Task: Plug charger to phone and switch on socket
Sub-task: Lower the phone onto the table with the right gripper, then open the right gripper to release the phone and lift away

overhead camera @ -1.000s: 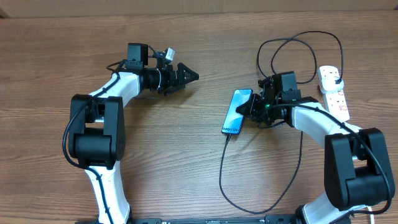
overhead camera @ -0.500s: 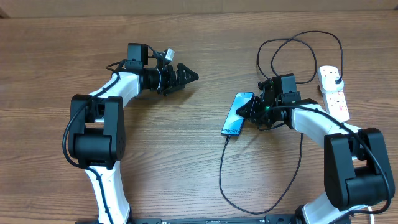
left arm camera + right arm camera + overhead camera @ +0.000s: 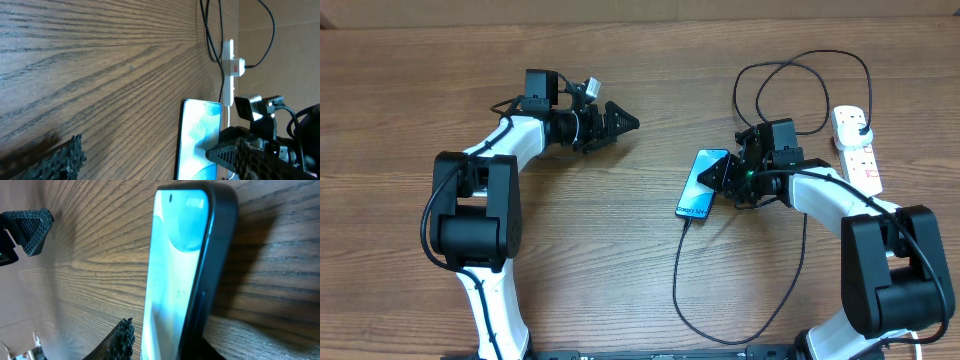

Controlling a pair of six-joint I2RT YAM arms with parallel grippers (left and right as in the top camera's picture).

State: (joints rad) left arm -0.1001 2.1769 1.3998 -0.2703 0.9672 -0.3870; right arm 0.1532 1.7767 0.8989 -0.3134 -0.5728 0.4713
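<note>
Although the thin black charger cable [image 3: 676,290] already ran into the bottom end of the slim teal-screened phone [image 3: 701,181] toward the counter's [image 3: 620,260] right edge, the white power strip [image 3: 857,149] near the far right corner stood untouched, its switch seemingly left to press. The right claw [image 3: 728,177] was opening at the phone's side edge, one finger over the screen; the left claw [image 3: 625,122] hung open and empty toward the far edge.

Brown wood-grain table [image 3: 620,250] filling the overhead view, grain running left to right, a paler tan strip [image 3: 640,8] along its far edge, the same streaked wood surface in both wrist views, a plain tan wall [image 3: 280,30] rising behind it
</note>
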